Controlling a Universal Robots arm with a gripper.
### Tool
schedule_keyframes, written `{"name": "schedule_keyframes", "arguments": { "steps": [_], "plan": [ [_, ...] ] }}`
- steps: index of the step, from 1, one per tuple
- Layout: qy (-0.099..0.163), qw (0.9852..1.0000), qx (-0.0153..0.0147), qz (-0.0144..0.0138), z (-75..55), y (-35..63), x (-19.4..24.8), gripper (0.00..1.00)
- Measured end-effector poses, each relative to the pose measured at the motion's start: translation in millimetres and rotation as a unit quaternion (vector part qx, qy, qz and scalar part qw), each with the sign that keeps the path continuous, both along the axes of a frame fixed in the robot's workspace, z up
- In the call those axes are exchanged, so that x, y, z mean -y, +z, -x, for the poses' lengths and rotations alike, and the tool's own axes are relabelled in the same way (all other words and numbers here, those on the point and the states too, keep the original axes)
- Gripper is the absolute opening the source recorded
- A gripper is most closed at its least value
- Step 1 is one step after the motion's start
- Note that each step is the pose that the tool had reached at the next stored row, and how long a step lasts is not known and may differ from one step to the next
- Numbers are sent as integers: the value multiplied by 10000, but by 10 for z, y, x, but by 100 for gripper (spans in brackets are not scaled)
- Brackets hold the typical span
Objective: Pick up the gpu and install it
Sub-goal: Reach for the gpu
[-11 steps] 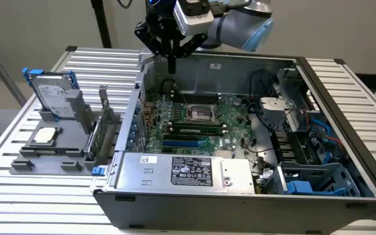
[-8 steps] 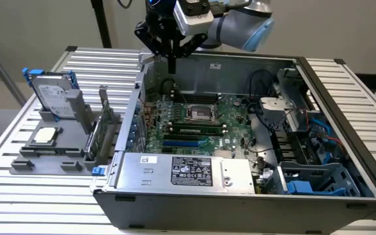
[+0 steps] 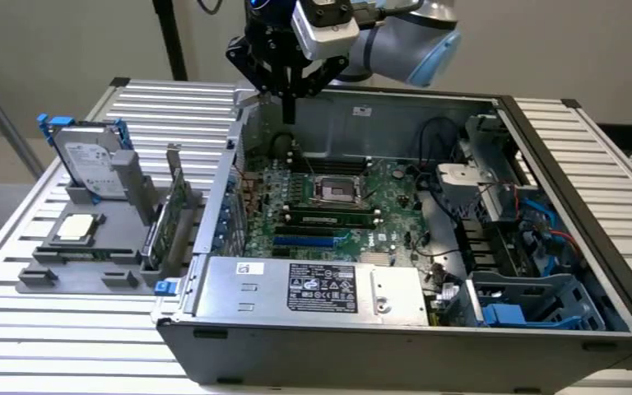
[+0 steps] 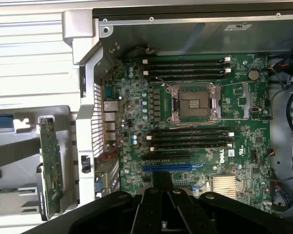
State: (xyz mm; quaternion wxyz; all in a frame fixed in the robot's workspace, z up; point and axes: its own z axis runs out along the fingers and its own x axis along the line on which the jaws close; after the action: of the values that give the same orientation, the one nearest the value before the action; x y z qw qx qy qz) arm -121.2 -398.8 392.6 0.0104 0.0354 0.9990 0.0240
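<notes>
Shows the gpu [image 3: 175, 197] on edge in the gray rack [image 3: 85, 262], outside the case [image 3: 404, 354], well apart from and lower than the gripper [image 3: 290, 111]. Likely light, stiff and fragile: best pinched along the bare top edge. Clamped fully closed on nothing, hanging above the motherboard [image 3: 388, 185].

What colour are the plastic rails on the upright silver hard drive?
Blue; the drive's plastic rails show best in the exterior view.

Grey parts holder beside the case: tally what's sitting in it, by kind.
hard drive: 1
CPU chip: 1
gpu: 1
RAM stick: 1
Total: 4
</notes>
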Motion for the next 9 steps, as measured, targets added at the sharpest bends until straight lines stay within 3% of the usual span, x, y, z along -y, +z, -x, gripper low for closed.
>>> {"name": "schedule_keyframes", "arguments": {
  "steps": [5, 9],
  "plan": [
    [-1, 10000, -1, 1, 13, 1, 0, 11],
    [0, 10000, -1, 1, 178, -2, 19, 11]
  ]
}}
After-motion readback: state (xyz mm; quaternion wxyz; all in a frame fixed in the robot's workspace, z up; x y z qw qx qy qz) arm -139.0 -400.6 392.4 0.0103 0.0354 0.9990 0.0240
